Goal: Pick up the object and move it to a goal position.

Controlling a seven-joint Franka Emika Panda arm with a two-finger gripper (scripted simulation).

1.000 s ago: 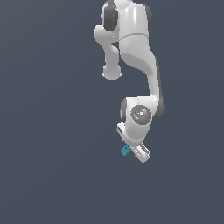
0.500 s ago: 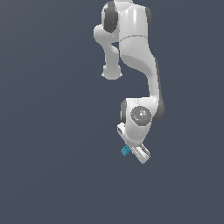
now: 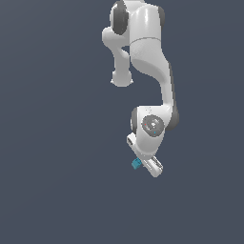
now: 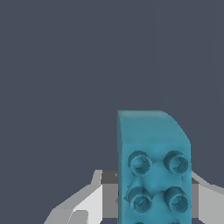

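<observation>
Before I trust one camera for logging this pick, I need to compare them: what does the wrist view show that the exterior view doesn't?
Only the wrist view shows the teal block's detail: round studs on one face, a slanted upper corner, and a grey-white finger beside it. Only the exterior view shows the whole white arm and the block as a small speck at the end effector. Both show the block at the end effector against plain dark grey; neither shows a goal marker.

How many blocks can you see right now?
1. A single teal block sits between the fingers of the tool, at the arm's lower end in the exterior view. More could lie outside either frame.
</observation>
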